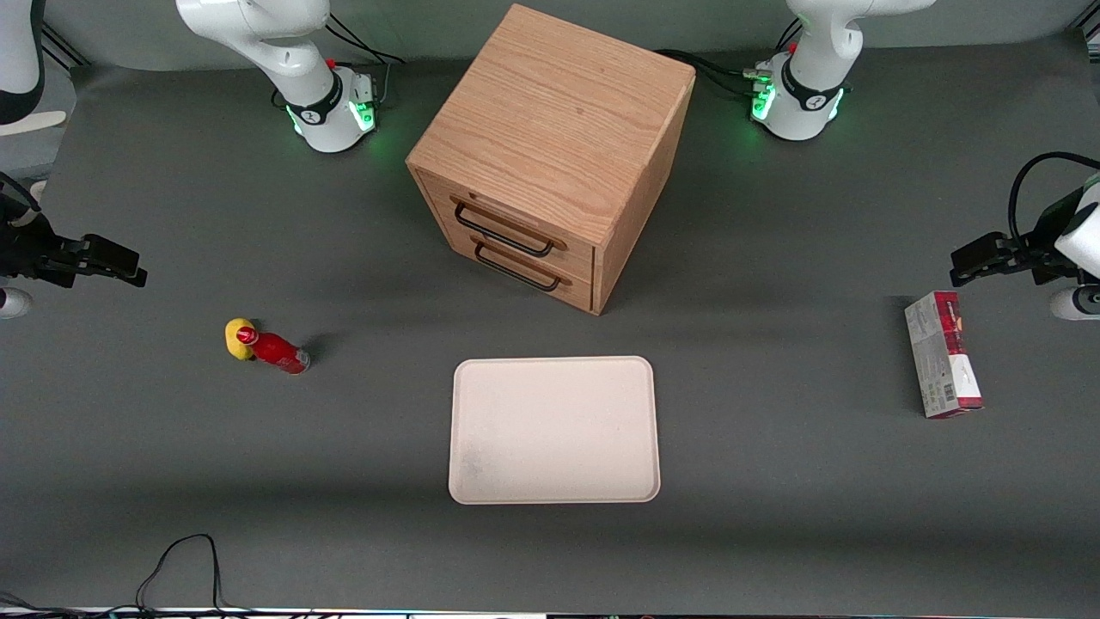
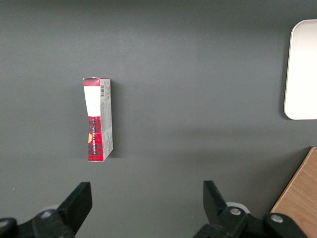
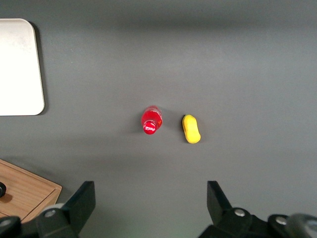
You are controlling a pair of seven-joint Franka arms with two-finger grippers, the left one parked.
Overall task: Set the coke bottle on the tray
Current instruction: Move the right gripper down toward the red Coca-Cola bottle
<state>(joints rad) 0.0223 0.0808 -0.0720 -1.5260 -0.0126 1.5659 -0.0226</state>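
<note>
the hand hangs wide open and empty, well off the upright coke bottle, and that yellow lump crowding it could make a finger tip it before the tray

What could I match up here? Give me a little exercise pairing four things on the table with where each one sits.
Things:
1. coke bottle
2. tray
3. carton
4. gripper

Places:
A. lying toward the parked arm's end of the table
B. standing right beside the yellow lump
C. lying flat in front of the wooden drawer cabinet
D. open, in the air at the working arm's end, holding nothing

Pairs: 1-B, 2-C, 3-A, 4-D
</note>
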